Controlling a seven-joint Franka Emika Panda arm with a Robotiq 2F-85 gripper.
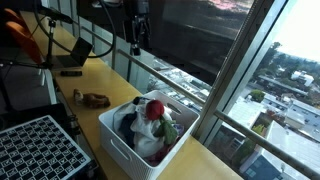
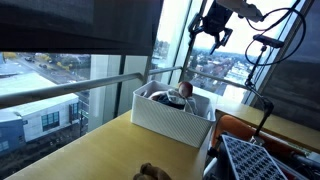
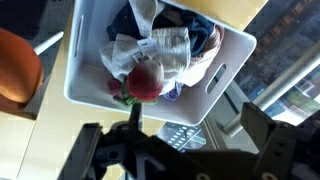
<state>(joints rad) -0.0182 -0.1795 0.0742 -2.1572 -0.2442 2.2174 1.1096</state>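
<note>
At upper centre of an exterior view, the gripper hangs well above the bin, fingers spread and empty. The red toy lies on the cloths inside the bin, at lower centre of frame. A small brown item lies on the table to the left, apart from the bin.

At upper right of an exterior view, the gripper shows its fingers splayed wide with nothing between them. The bin sits mid-frame below, and the toy is just visible over its rim. The brown item lies at the bottom edge.

Across the bottom of the wrist view, the fingers stand far apart, dark and blurred. The toy rests at centre in the bin, among the cloths and clear of the fingers.

Assessment: the toy appears deposited and let go. The brown item is a loose thing seen outside the bin, untouched.
</note>
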